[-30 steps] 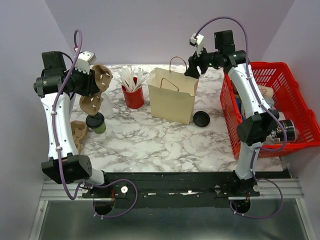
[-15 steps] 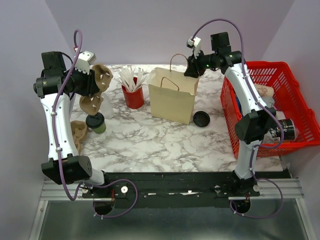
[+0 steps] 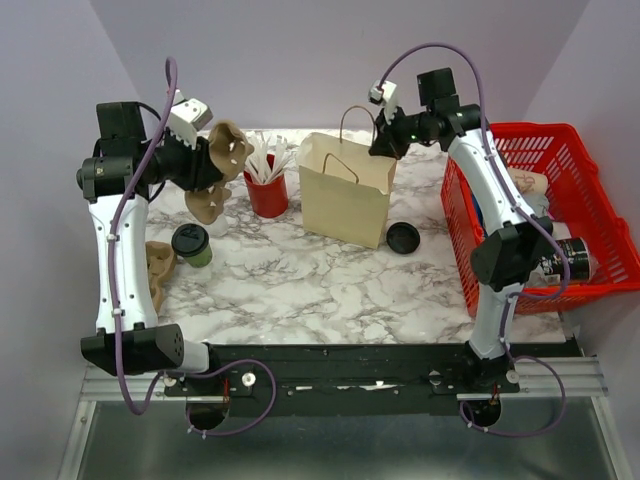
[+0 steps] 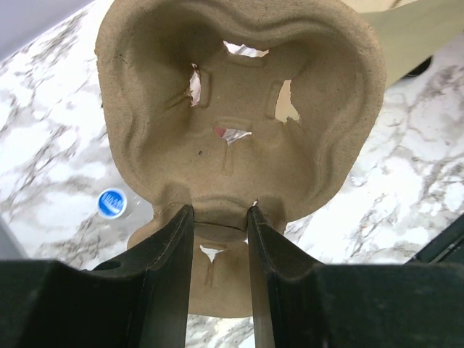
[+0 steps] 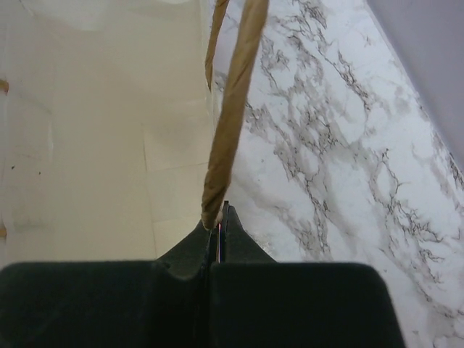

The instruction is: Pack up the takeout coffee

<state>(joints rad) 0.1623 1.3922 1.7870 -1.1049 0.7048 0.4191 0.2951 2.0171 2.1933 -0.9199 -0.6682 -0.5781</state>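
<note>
While the right end effector (image 5: 218, 221) pinches the bag handle (image 5: 230, 123) and the left end effector (image 4: 221, 217) clamps a pulp carrier (image 4: 239, 109), the takeout coffee (image 3: 191, 243) stands on the table (image 3: 300, 280); lowering the carrier beside it seems next

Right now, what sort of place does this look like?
Likely a mock takeout coffee counter, set up for robot practice: marble-look table, paper bag, lidded coffee cup and cardboard cup carrier.
</note>
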